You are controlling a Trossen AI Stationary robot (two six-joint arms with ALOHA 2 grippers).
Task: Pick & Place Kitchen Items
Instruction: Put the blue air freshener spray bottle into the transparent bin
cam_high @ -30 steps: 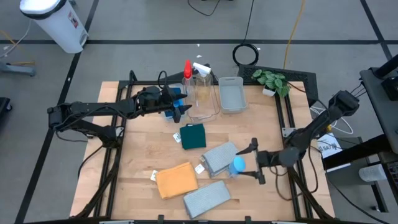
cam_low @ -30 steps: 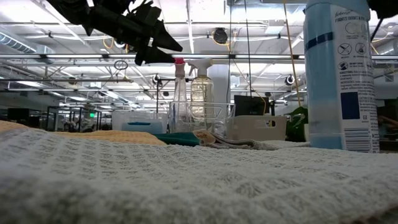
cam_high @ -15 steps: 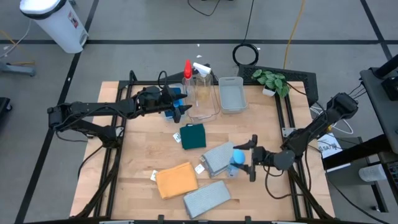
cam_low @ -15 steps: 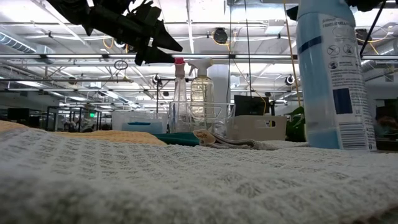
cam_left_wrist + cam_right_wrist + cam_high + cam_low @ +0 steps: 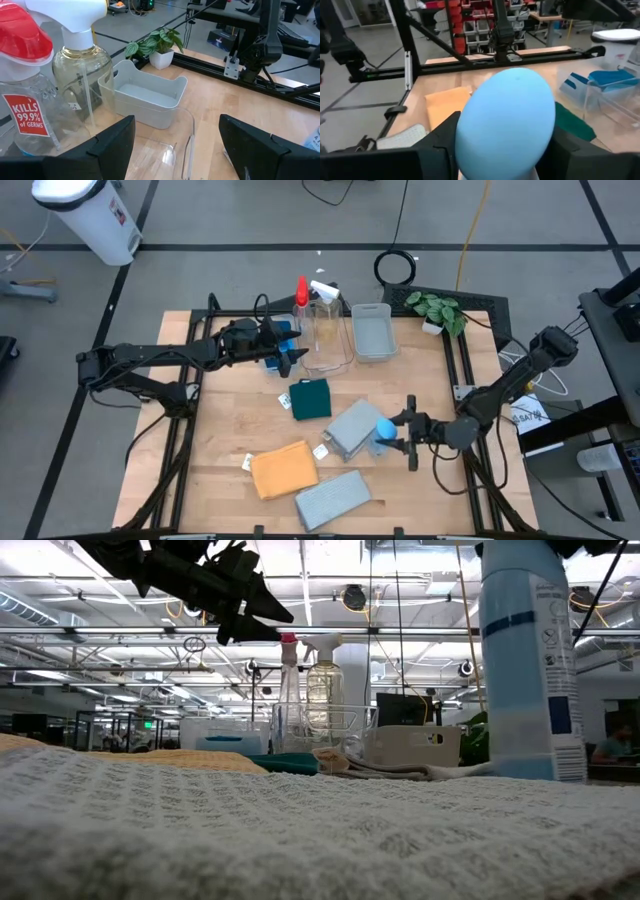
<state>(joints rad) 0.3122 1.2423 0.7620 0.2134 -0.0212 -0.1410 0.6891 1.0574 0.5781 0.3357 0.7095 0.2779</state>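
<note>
On the table [image 5: 230, 430], four cloths are left loose: orange [image 5: 283, 470], two grey [image 5: 333, 498], dark green [image 5: 311, 398]. The blue-topped bottle [image 5: 382, 431], upright beside a grey cloth, is pinched by the right gripper [image 5: 392, 434]. Beside the clear bin [image 5: 326, 340], the left gripper [image 5: 288, 352] is held spread, empty.

1. A robotics lab or workshop is indicated: a pale wooden table [image 5: 400, 490] is framed by black metal rails [image 5: 455, 298].
2. At ten o'clock, grey concrete floor [image 5: 200, 220] is seen; exposed ceiling trusses [image 5: 420, 635] and red parts bins [image 5: 470, 30] are shown.
</note>
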